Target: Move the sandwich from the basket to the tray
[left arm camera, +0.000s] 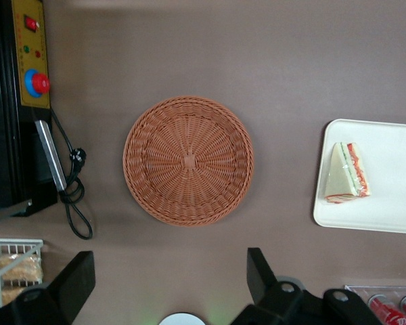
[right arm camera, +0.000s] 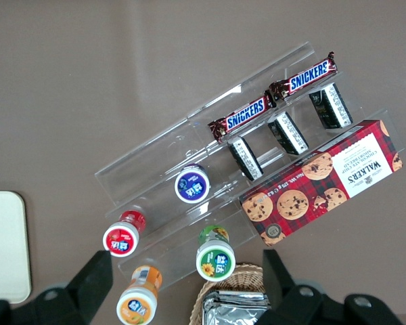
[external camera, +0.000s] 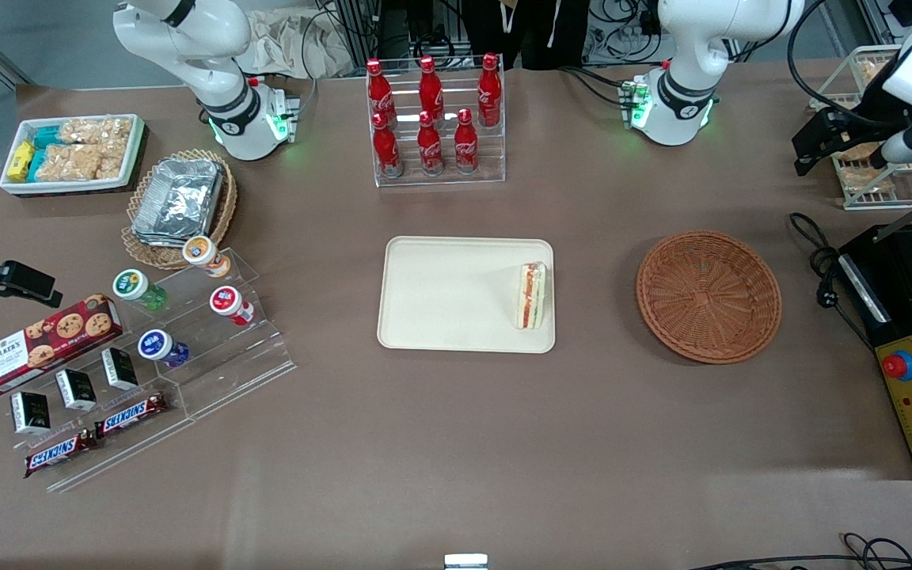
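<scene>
The sandwich (external camera: 533, 295) (left arm camera: 345, 174), a white wedge with orange-red and green layers, lies on the cream tray (external camera: 456, 293) (left arm camera: 392, 196), at the tray's edge nearest the basket. The reddish-brown wicker basket (external camera: 708, 296) (left arm camera: 188, 160) sits beside the tray with nothing in it. My gripper (external camera: 808, 146) (left arm camera: 169, 267) hangs high over the working arm's end of the table, farther from the front camera than the basket. It is open, fingers wide apart, holding nothing.
A black machine with a yellow panel and red button (external camera: 911, 396) and its cable (external camera: 820, 269) lie beside the basket. A wire rack of snacks (external camera: 868, 174) stands under the gripper. A cola bottle rack (external camera: 432, 119) stands farther back than the tray.
</scene>
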`<state>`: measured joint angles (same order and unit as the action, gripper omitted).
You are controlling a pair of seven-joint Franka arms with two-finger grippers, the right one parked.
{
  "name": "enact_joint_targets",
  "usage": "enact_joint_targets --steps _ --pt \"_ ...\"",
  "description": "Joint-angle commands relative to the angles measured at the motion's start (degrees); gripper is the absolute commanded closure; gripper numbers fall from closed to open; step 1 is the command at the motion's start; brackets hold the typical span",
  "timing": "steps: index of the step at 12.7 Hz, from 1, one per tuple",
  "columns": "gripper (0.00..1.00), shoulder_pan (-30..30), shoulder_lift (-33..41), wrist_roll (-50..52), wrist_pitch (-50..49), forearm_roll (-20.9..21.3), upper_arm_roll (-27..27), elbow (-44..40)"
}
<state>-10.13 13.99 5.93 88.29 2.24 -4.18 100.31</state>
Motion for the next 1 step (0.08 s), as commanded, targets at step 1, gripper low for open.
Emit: enact_joint_targets --steps 1 --pt "0.0 1.42 -0.28 -8.98 -0.22 -0.75 -0.48 -0.47"
